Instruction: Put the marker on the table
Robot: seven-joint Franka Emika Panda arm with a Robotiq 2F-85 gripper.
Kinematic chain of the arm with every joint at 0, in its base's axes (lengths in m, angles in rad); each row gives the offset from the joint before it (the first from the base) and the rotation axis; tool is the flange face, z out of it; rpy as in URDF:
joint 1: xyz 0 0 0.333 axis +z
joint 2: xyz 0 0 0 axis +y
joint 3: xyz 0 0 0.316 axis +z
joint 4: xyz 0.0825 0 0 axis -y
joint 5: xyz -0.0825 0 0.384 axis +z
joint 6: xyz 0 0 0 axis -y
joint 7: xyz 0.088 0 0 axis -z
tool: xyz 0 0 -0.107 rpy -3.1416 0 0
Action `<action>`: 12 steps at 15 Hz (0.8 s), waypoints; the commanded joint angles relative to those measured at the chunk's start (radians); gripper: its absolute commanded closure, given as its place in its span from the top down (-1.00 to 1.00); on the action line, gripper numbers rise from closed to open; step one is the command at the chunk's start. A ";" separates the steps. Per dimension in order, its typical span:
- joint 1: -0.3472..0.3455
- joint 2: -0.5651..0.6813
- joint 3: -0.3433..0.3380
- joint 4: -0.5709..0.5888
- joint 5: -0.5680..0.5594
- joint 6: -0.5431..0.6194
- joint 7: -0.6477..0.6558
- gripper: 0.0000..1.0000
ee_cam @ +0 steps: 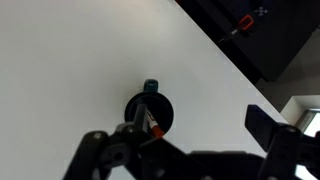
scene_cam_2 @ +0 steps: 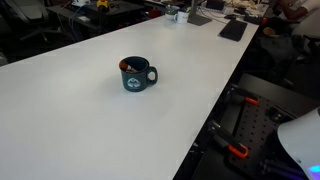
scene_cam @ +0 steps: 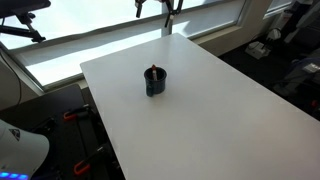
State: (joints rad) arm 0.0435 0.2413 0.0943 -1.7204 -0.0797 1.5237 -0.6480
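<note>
The table (scene_cam: 240, 115) is white, the mug (scene_cam_2: 137, 76) dark blue, the marker (ee_cam: 151, 119) white and red.

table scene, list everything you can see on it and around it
table: one, white, fills most of every view
mugs: at least two, one dark, with a handle, upright near the middle of the table, one white at the far end
marker: one, white with a reddish end, standing inside the mug, not on the table
flat item: one, black, far end of the table, too small to identify
clamps: at least two, red and black, below the table's edge
window: bright, behind the table
gripper: one, black, open, above the mug, holding nothing
</note>
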 commanded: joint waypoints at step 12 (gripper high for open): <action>-0.011 0.323 0.017 0.261 0.004 -0.159 -0.053 1.00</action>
State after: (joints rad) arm 0.0343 0.4618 0.0959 -1.5929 -0.0758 1.4545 -0.6816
